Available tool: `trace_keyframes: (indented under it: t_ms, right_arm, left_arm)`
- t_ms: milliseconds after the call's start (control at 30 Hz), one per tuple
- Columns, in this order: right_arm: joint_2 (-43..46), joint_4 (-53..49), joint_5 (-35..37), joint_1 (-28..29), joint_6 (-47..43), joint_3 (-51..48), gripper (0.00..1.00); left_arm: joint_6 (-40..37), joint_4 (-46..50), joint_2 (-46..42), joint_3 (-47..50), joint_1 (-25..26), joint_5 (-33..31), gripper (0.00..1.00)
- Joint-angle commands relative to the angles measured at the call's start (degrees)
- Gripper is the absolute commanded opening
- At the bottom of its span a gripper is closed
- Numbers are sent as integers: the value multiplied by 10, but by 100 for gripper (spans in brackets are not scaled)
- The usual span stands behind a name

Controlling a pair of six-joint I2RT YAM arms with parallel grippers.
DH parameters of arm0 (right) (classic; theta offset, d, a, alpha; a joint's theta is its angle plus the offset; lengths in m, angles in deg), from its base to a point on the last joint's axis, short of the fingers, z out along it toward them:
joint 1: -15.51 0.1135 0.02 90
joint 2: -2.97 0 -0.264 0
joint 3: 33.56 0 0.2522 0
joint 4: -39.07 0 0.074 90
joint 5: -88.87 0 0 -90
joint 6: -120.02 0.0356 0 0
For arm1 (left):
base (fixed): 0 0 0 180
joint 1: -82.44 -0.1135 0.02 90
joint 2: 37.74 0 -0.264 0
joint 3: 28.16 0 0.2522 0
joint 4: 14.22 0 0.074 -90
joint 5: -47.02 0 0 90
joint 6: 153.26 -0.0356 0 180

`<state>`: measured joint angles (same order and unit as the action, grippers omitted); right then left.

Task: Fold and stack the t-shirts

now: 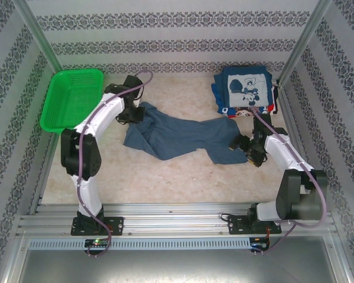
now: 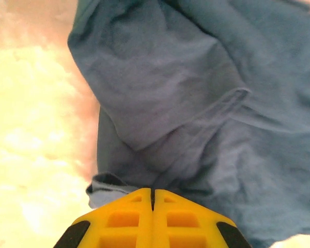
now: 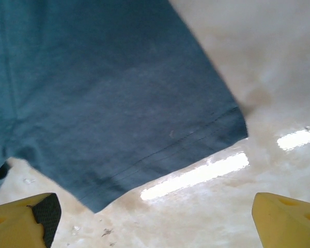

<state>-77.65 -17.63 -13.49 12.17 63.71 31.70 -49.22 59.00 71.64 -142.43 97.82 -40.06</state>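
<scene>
The slate-blue t-shirt (image 1: 177, 138) sprawls rumpled across the table (image 1: 165, 183), its long axis running left to right, its back right edge almost against the 1 stack of printed t-shirts (image 1: 246, 91) at the far right. Our left gripper (image 2: 152, 192) is pinched on its left end. Our right gripper (image 3: 152, 219) hovers wide apart, with the hem corner (image 3: 95, 206) pointing toward it.
</scene>
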Motion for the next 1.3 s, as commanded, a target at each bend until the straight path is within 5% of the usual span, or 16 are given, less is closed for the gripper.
trace_keyframes:
  t_ms: [0, 267, 533, 833, 1000, 1133, 1267]
  right_arm:
    - [-28, -9, 37, -15, 13, 5, 90]
    - [-71, 11, 74, -23, 21, 0, 79]
    - [-110, 58, 69, -30, 41, -1, 57]
    - [-108, 61, 75, -29, 50, -18, 50]
    - [-129, 77, 78, -29, 55, -18, 32]
    - [-125, 101, 76, -29, 63, -17, 2]
    - [-73, 121, 68, -30, 72, -8, 0]
  left_arm:
    - [35, -14, -43, 32, 2, 29, 0]
    - [67, -45, -111, 93, 0, 61, 0]
    - [86, -63, -161, 134, -6, 79, 0]
    - [99, -67, -205, 165, -19, 79, 0]
    - [105, -71, -218, 176, -26, 88, 0]
    - [108, -71, -239, 179, -34, 88, 0]
    - [111, -70, -260, 172, -51, 93, 0]
